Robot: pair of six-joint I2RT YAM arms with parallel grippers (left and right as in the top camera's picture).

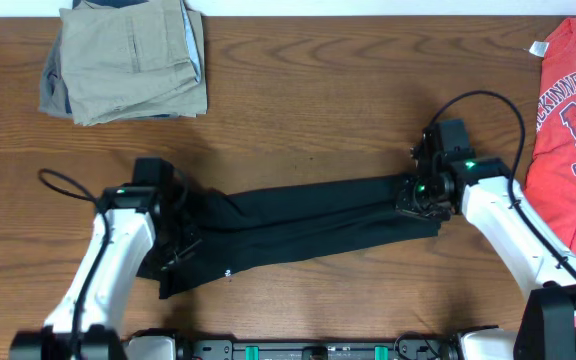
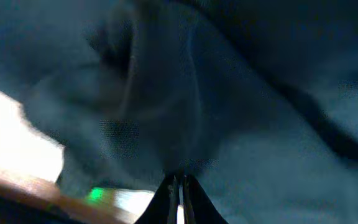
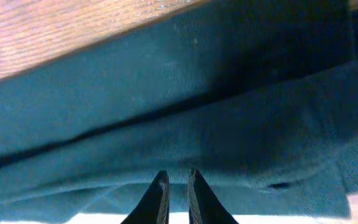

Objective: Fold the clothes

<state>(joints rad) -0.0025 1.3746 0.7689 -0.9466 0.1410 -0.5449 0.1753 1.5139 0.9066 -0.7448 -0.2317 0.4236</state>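
Limp black T-shirt — being gripped endwise
Left end effector is closed and right end effector is closing on its soft ends.

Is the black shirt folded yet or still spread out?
Partly folded: the shirt lies as a long, narrow, layered strip between the left gripper and right gripper; no crosswise fold yet.

The T-shirt lies stretched across the table. Behind its left end lie the trousers; past its right end, the other shirt.
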